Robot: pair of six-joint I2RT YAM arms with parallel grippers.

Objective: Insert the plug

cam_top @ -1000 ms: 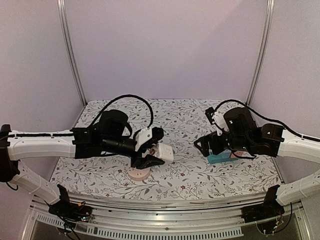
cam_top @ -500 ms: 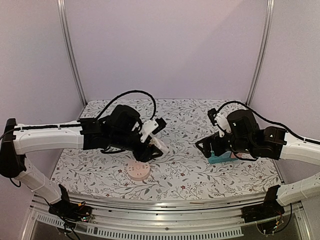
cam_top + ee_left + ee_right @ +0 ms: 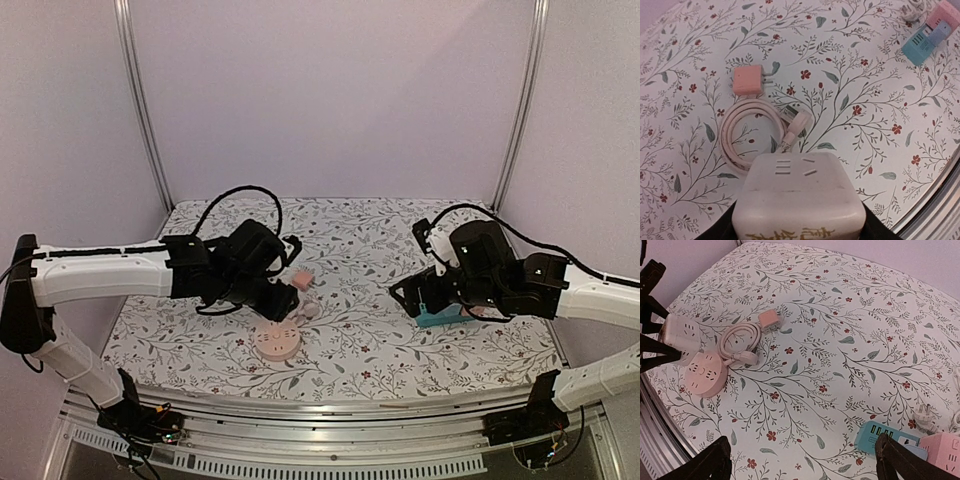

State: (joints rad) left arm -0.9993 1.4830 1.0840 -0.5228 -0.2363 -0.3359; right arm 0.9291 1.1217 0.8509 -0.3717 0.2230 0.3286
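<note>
My left gripper (image 3: 800,222) is shut on a cream socket block (image 3: 800,197) with slot holes on its top face, held well above the table. Ahead of it lie a pink plug adapter (image 3: 747,80) with two prongs and a coiled cream cord (image 3: 742,132) ending in a white plug (image 3: 799,121). In the top view the left gripper (image 3: 283,302) sits beside the pink plug (image 3: 301,279), just behind a round pink socket (image 3: 276,343). My right gripper (image 3: 802,465) is open and empty above the table. In the top view the right gripper (image 3: 410,295) hangs beside a teal power strip (image 3: 440,318).
A teal USB power strip (image 3: 885,437) and a pink socket cube (image 3: 942,452) lie at the right, with another white plug (image 3: 922,415) and cable. The round pink socket (image 3: 705,372) lies near the table's front edge (image 3: 330,398). The side walls stand close.
My left arm has swung back and left and lowered with the cream socket block still held, uncovering the pink plug and the coiled cord. The right arm has barely moved.
</note>
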